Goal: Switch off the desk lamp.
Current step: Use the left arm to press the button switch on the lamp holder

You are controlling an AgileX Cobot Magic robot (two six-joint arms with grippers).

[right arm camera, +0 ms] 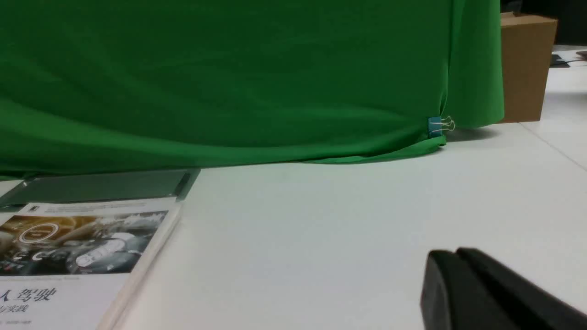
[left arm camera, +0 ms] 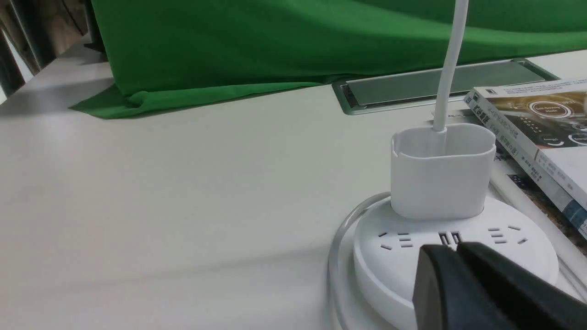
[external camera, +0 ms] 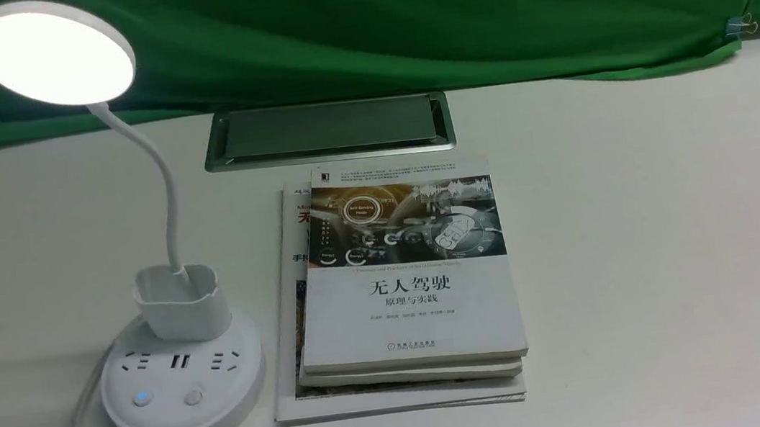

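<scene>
The desk lamp [external camera: 178, 307] stands lit on the worktop's [external camera: 645, 246] left, beside the books [external camera: 407, 290]. The left pincer [left arm camera: 456, 250], tips together, hovers near its base; the right pincer [right arm camera: 451, 256], also together, sits well apart. Both are still; to turn the lamp off, a closed tip must press a base button [external camera: 193, 396]

The left gripper [left arm camera: 456, 250] held its black fingers pressed together. The right gripper [right arm camera: 455, 254] was likewise closed, its fingertips touching.
</scene>
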